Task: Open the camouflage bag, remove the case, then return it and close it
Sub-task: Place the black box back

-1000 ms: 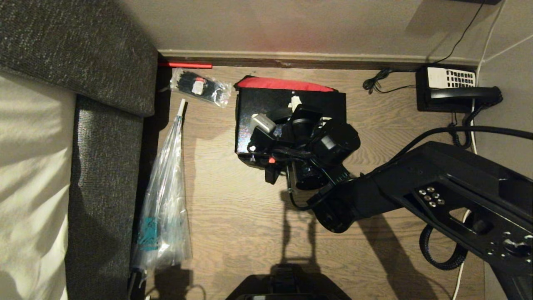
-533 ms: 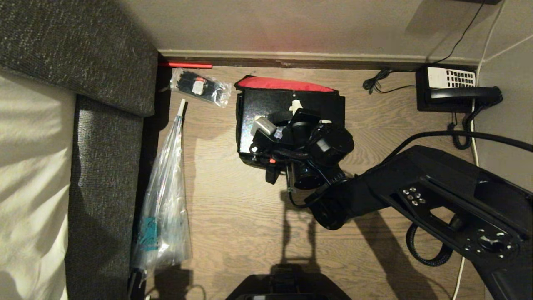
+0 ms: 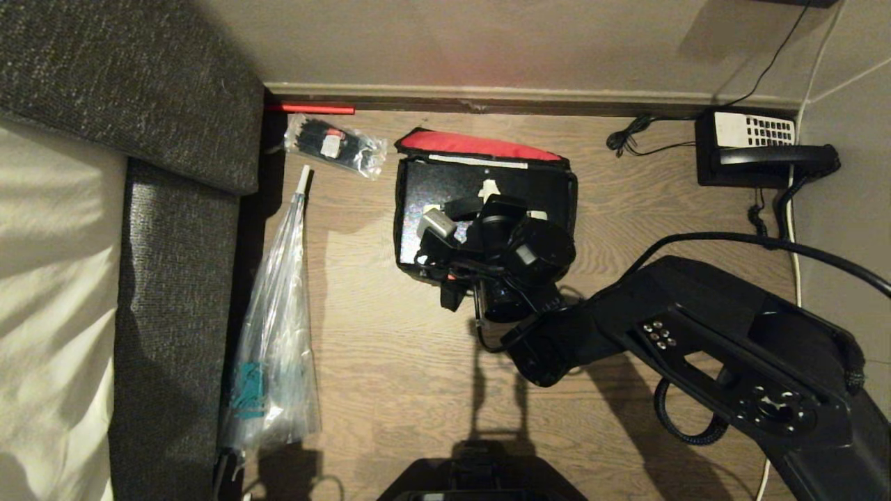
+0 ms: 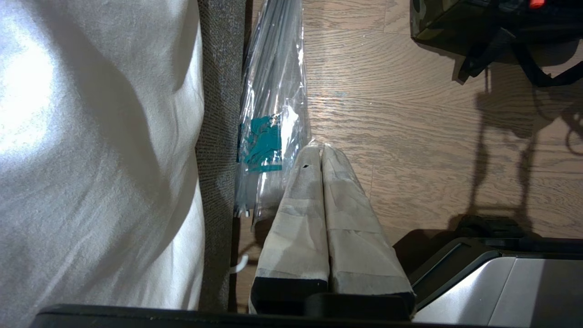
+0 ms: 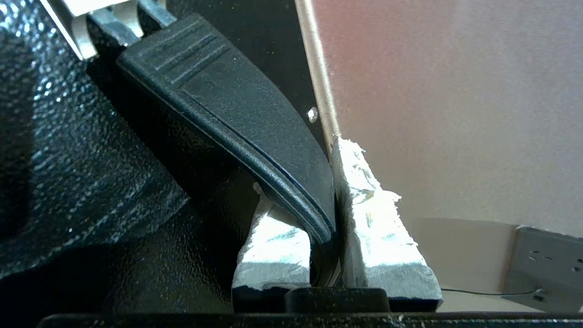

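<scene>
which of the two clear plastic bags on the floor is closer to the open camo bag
The small plastic packet of dark items by the wall, just left of the camouflage bag. The long clear sleeve with the teal label lies farther off, along the sofa.

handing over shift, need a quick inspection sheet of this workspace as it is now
surface: wood-plank floor, bare where visible
job's things: boxy camouflage bag open at the wall, red lining up; flat black rectangular case sits in it
clutter: long clear plastic sleeve; small clear packet of black items; thin red stick
grippers: right gripper shut on the case's black handle; left gripper shut, empty, parked beside the sleeve
cables: black cord coiled by the black telephone
surroundings: grey upholstered sofa, beige wall
</scene>
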